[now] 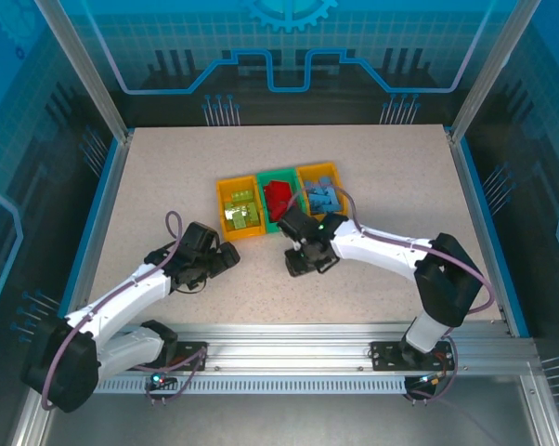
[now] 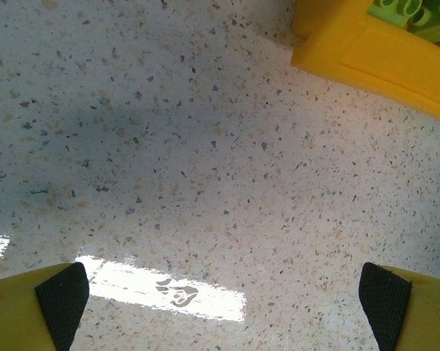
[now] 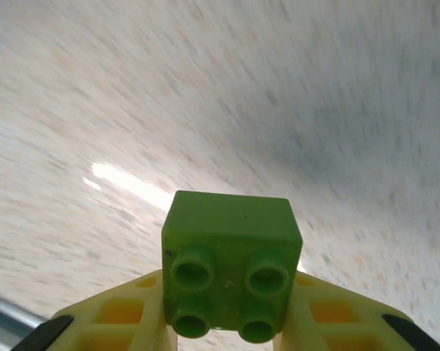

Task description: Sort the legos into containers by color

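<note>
From the top view, the three joined bins sit mid-tabletop (image 1: 168,177). The left yellow bin (image 1: 222,200) holds lime green bricks (image 1: 240,216), the middle green bin (image 1: 264,178) holds red bricks (image 1: 278,198), and the right yellow bin (image 1: 336,177) holds blue bricks (image 1: 322,196). The right gripper (image 1: 300,262) hangs on the near side of the row, roughly under the green bin. The left gripper (image 1: 224,257) sits just in front of the left yellow bin. That bin lies away from the right gripper and toward the left arm's side. The left arm is nearer to it, but it is the right arm that carries the load.

In the left wrist view, the left gripper (image 2: 220,300) stands wide open with nothing between its pads (image 2: 59,296). Bare speckled tabletop (image 2: 205,161) lies below it. A corner of the left yellow bin (image 2: 366,51) shows ahead and to one side, with a green brick (image 2: 410,11) just inside the wall.

In the right wrist view, the right gripper (image 3: 227,327) is clamped on a green brick (image 3: 231,245), a squarish two-by-two piece with no marked long axis. Its studs face back toward the camera. The tabletop (image 3: 278,95) behind is smeared by blur, so I cannot tell how high the brick rides above it.

My reading is that the carry to the left yellow bin comes next. It would call for a sweep across the front of the green bin, so the brick has to go over the bin walls and not meet them.
</note>
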Robot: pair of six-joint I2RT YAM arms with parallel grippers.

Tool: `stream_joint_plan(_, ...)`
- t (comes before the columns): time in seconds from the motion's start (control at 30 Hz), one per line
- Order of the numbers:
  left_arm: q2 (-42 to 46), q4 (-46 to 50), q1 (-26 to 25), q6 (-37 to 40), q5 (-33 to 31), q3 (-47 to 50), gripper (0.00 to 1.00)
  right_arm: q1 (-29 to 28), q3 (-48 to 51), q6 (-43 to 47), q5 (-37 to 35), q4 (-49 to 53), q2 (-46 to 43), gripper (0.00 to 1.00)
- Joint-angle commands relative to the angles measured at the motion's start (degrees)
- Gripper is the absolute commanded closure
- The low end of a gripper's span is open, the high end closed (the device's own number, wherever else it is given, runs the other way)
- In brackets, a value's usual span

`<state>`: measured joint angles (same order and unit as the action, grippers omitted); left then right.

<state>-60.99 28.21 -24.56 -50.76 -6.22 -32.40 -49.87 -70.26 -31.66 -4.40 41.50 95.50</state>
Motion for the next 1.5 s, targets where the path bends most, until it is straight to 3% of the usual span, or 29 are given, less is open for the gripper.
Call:
stream_joint_plan(0.0, 0.9, 1.0, -0.5, -0.7, -0.7, 1.3, 0.01, 0.3, -10.1, 3.5, 3.4, 0.1, 3.9, 0.67)
stream_joint_plan(0.23, 2.1, 1.8, -0.7, -1.2, -1.0, 2.0, 0.01, 2.8, -32.0, 0.3, 9.3, 1.9, 20.2, 0.71)
stream_joint_plan(0.5, 4.1, 2.0, -0.7, -1.8, -0.9, 3.9, 0.01, 5.5, -45.5, -4.6, 11.7, 0.3, 32.5, 0.71)
stream_joint_plan(0.63, 4.0, 1.6, -0.7, -2.0, -0.7, 4.3, 0.01, 6.4, -51.4, -5.0, 11.5, 1.7, 36.1, 0.64)
stream_joint_plan(0.7, 4.0, 1.6, -0.7, -2.0, -0.8, 4.4, 0.01, 6.5, -53.5, -4.9, 11.4, 2.5, 37.0, 0.54)
stream_joint_plan(0.8, 4.0, 1.6, -0.7, -2.0, -0.8, 4.5, 0.01, 6.7, -55.2, -4.3, 12.9, 3.6, 36.7, 0.14)
stream_joint_plan(0.87, 4.0, 1.4, -0.6, -2.1, -0.9, 4.6, 0.01, 6.4, -54.6, -3.5, 13.0, 3.7, 34.9, 0.08)
stream_joint_plan(1.07, 3.3, 1.2, -0.6, -2.2, -0.7, 4.7, 0.01, 5.8, -40.9, 0.2, 9.6, -0.3, 21.0, 0.02)
stream_joint_plan(1.17, 3.3, 1.7, -0.6, -1.4, -1.3, 4.1, 0.01, 6.1, -28.5, 5.8, 0.0, -2.1, 10.4, 0.00)
stream_joint_plan(1.27, 3.7, 1.8, -0.6, 1.6, -3.0, 2.9, 0.01, 7.8, -11.1, 14.2, -15.9, -8.0, -2.0, 0.00)
stream_joint_plan(1.33, 4.5, 1.1, -0.7, 4.4, -4.7, 2.1, 0.01, 10.8, 1.9, 20.2, -24.7, -14.4, -10.7, 0.00)
stream_joint_plan(1.4, 5.3, 0.7, -0.5, 6.8, -7.2, 1.2, 0.01, 15.4, 12.9, 24.9, -28.2, -21.2, -18.0, 0.00)
stream_joint_plan(1.47, 5.8, 0.3, -0.5, 9.5, -10.7, 0.3, 0.01, 21.2, 22.7, 27.7, -27.1, -28.1, -24.6, 0.00)
